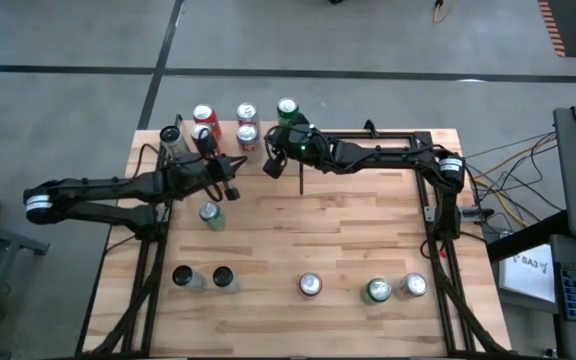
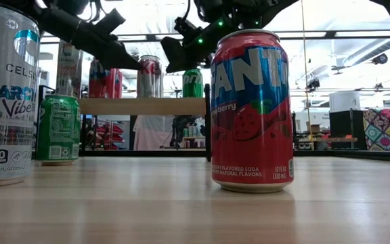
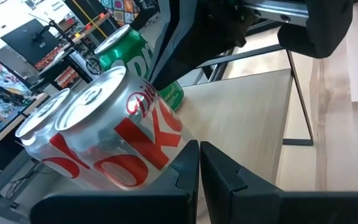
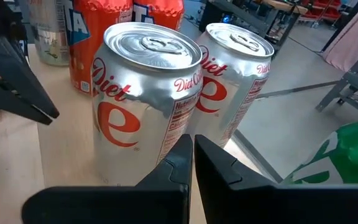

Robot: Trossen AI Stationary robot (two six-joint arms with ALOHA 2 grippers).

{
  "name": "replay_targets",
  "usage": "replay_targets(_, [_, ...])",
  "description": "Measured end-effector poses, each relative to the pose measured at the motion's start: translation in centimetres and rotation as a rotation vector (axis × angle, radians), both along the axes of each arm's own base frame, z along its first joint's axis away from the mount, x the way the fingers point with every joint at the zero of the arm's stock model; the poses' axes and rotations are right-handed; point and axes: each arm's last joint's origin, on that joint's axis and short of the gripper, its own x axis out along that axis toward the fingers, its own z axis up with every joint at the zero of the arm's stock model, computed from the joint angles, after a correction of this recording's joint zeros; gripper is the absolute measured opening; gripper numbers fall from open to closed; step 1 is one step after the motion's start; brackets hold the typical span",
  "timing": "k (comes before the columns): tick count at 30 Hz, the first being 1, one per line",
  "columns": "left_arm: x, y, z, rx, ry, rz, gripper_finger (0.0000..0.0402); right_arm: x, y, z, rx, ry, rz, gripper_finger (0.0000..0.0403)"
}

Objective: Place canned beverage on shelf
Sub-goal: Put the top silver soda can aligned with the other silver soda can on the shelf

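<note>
Nearest item: red Fanta can (image 2: pixel 251 110), strawberry flavour, upright on the desk (image 1: pixel 338 230) close to the low camera; a white Celsius can (image 2: pixel 2 95) stands beside it on the same front edge, and a green can stands farther back.
Desk stock, front row: several more cans — a dark pair (image 1: pixel 202 278), one red-topped (image 1: pixel 310 286), a green and silver pair (image 1: pixel 395 289); one lone can (image 1: pixel 209 214) sits nearer the shelf.
Shelf: light wood board (image 2: pixel 143 106) on black posts, at the far left corner of the desk.
Shelf contents: two Diet Coke cans (image 4: pixel 148 99), touching side by side; orange-red cans (image 4: pixel 98 37) behind them; a green can (image 1: pixel 287 110) at the end.
Left fingers: left gripper (image 3: pixel 199 163) clenched and empty, tips just beside the nearer Diet Coke can, not around it.
Right fingers: right gripper (image 4: pixel 192 155) likewise pressed together with nothing held, pointing at the same pair from the other side.
Step in hand: judged to be between placements — cans already shelved, neither arm carrying one.
Next move calls for: pulling back without nudging the shelved cans, then spreading the fingers over a desk can; the lone can near the shelf looks the easiest reach for the left arm.
</note>
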Motion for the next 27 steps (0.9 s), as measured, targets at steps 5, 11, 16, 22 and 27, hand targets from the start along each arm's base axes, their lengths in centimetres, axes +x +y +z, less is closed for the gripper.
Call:
replay_targets(5, [0.06, 0.06, -0.03, 0.002, -0.001, 0.008, 0.0000, 0.08, 0.10, -0.03, 0.013, -0.005, 0.041, 0.0009])
replay_targets(11, [0.07, 0.13, 0.06, 0.005, -0.010, 0.012, 0.0000, 0.09, 0.11, -0.05, 0.014, -0.004, 0.045, 0.0009])
replay_targets(16, [0.04, 0.29, 0.14, 0.006, -0.021, 0.021, 0.0000, 0.09, 0.11, -0.05, 0.014, -0.004, 0.045, 0.0009])
replay_targets(22, [-0.09, 0.52, 0.22, 0.011, -0.033, 0.086, 0.0000, 0.11, 0.10, -0.10, 0.014, -0.003, 0.045, 0.0009])
replay_targets(27, [-0.13, 0.57, 0.23, 0.015, -0.032, 0.105, 0.0000, 0.12, 0.11, -0.09, 0.011, -0.002, 0.050, 0.0009])
